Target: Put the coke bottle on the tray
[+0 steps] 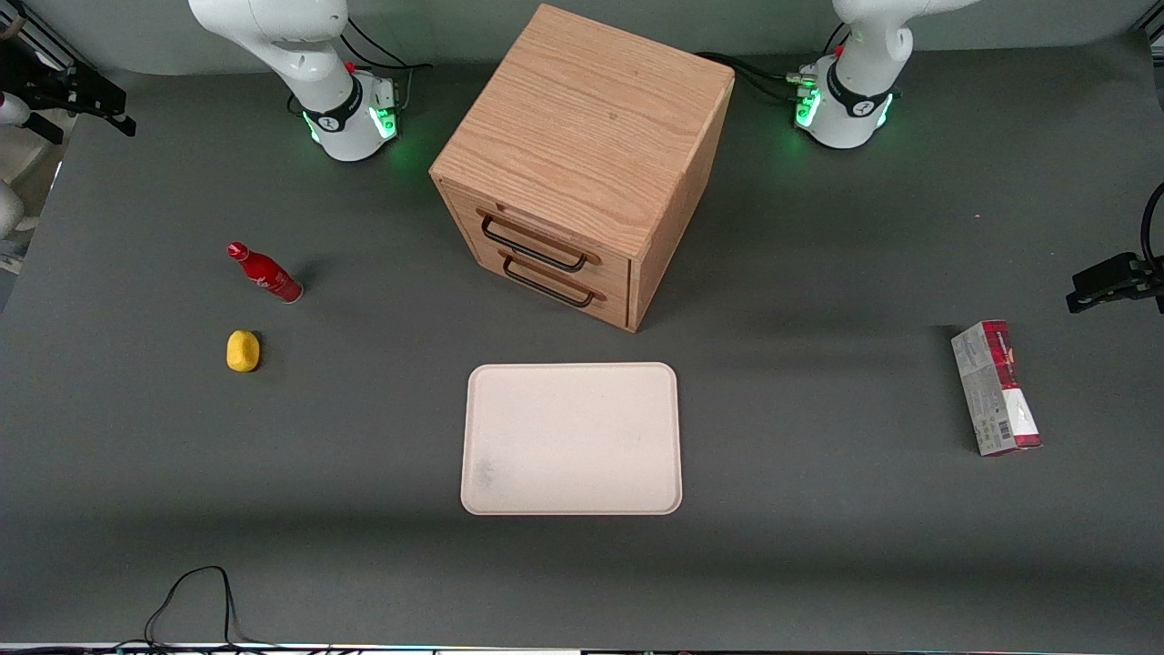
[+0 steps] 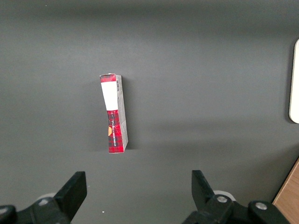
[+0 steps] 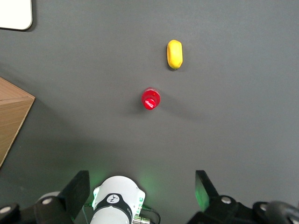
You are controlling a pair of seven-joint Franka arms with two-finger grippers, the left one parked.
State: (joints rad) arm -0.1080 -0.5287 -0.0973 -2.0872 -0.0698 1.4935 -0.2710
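The coke bottle (image 1: 264,273), small, all red with a red cap, stands upright on the grey table toward the working arm's end. The right wrist view shows it from above (image 3: 151,98). The pale cream-pink tray (image 1: 571,438) lies flat in front of the wooden cabinet, nearer the front camera, with nothing on it. One corner of it shows in the right wrist view (image 3: 14,14). My right gripper (image 3: 141,185) is open and empty, high above the table over its own arm base and well apart from the bottle. It shows at the top-left edge of the front view.
A small yellow object (image 1: 243,350) lies beside the bottle, nearer the front camera. A wooden two-drawer cabinet (image 1: 582,164) stands mid-table. A red-and-grey carton (image 1: 996,387) lies toward the parked arm's end. A black cable (image 1: 195,591) loops at the front edge.
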